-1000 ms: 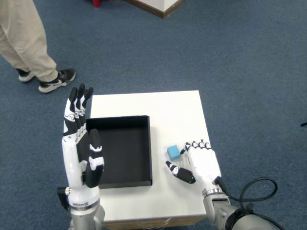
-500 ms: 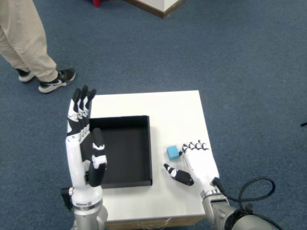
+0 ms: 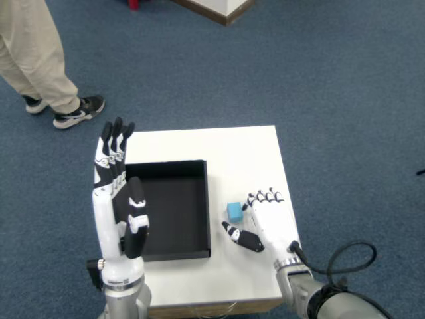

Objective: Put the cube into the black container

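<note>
The table [image 3: 239, 149] has a smooth, matt white top. The container [image 3: 174, 207] looks like matt black plastic. The cube [image 3: 234, 212] is smooth blue. The right hand [image 3: 269, 222] is glossy white and black plastic. The carpet [image 3: 319, 80] is rough blue cloth.

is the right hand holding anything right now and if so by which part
Nothing is held. The right hand is open beside the blue cube, which sits on the white table; fingertips are near it, thumb spread apart.

White table [image 3: 232, 149] on blue carpet [image 3: 332, 80], bearing black container [image 3: 169, 209] and cube [image 3: 234, 212].
</note>
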